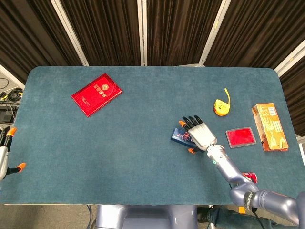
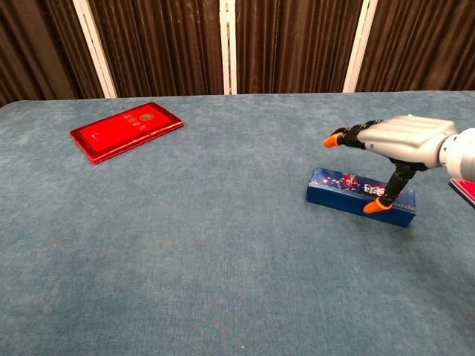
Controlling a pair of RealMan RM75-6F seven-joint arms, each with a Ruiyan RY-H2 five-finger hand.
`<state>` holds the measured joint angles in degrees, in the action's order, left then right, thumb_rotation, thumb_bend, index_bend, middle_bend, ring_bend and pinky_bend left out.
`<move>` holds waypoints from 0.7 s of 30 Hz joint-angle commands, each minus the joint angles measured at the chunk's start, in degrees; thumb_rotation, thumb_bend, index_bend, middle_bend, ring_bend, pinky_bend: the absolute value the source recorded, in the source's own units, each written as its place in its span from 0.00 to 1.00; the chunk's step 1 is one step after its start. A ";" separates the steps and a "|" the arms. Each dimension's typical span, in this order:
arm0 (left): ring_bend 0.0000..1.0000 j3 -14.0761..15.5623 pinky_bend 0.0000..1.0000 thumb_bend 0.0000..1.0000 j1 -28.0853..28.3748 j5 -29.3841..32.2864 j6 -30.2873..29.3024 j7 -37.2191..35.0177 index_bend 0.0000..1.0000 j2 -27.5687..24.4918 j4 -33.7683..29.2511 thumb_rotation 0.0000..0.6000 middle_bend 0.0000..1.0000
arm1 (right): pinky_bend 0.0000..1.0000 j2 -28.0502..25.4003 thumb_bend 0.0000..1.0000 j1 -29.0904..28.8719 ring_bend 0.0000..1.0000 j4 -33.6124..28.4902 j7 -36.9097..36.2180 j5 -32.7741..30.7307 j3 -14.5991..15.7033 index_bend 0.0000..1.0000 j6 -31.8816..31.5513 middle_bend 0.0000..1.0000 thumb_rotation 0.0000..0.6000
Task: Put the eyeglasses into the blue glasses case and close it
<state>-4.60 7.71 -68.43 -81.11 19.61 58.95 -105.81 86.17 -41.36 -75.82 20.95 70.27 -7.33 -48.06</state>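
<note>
Although the blue glasses case (image 2: 361,196) lay shut and flat on the table (image 1: 143,157), it sat directly beneath the right hand (image 2: 404,142), with its long axis running roughly along the line of the fingers (image 2: 349,136) in the chest view. That hand hovered palm-down with fingers spread and nothing in them, the thumb pointing down toward the near long edge of the case; whether the tip touched it could not be told. The eyeglasses were not visible in either view and presumably lay inside. Only a sliver of the left hand (image 1: 5,152) showed at the left side of the table, well apart from the case, its state unreadable, so the right hand was judged the nearer one for any final press on the lid.
</note>
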 commanded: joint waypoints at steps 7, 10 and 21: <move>0.00 -0.22 0.00 0.00 0.27 0.74 0.55 -0.05 0.00 0.06 0.42 1.00 0.00 | 0.22 2.60 0.01 -1.20 0.12 3.33 -0.77 -5.16 -0.66 0.08 3.28 0.18 1.00; 0.00 -0.22 0.00 0.00 0.33 0.91 0.65 0.06 0.00 0.15 0.47 1.00 0.00 | 0.27 3.11 0.05 -1.16 0.23 4.05 -1.00 -5.19 -0.58 0.11 2.76 0.24 1.00; 0.00 -0.12 0.00 0.00 0.36 0.86 0.48 0.44 0.00 0.38 0.35 1.00 0.00 | 0.36 3.93 0.22 -0.70 0.42 5.65 -3.82 -1.26 0.52 0.25 0.40 0.47 1.00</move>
<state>-4.72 8.07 -67.57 -80.63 20.04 59.33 -105.46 90.05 -42.12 -70.27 17.41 68.73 -6.96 -47.48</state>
